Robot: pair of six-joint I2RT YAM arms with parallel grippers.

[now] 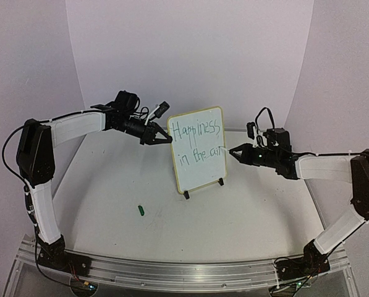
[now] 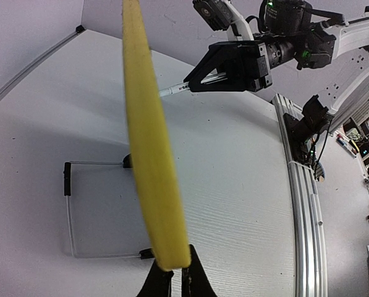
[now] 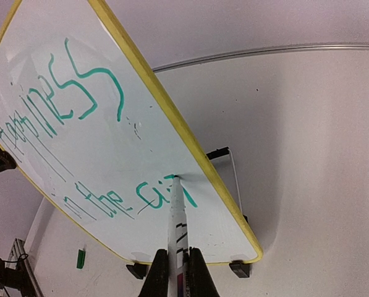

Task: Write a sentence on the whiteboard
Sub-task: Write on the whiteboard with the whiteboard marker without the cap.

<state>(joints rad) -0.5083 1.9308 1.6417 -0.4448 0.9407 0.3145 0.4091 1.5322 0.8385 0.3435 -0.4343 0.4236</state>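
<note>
The board (image 1: 200, 174) stands mid-table (image 1: 104, 185), its sentence (image 1: 196, 131) nearly done; the right pincer (image 1: 232, 150) grips the marker (image 3: 177, 218), tip touching after "air"; the left pincer (image 1: 167, 137) pinches the board's edge; light, even strokes should avoid tipping it; the table is smooth and white, the walls pale.
</note>
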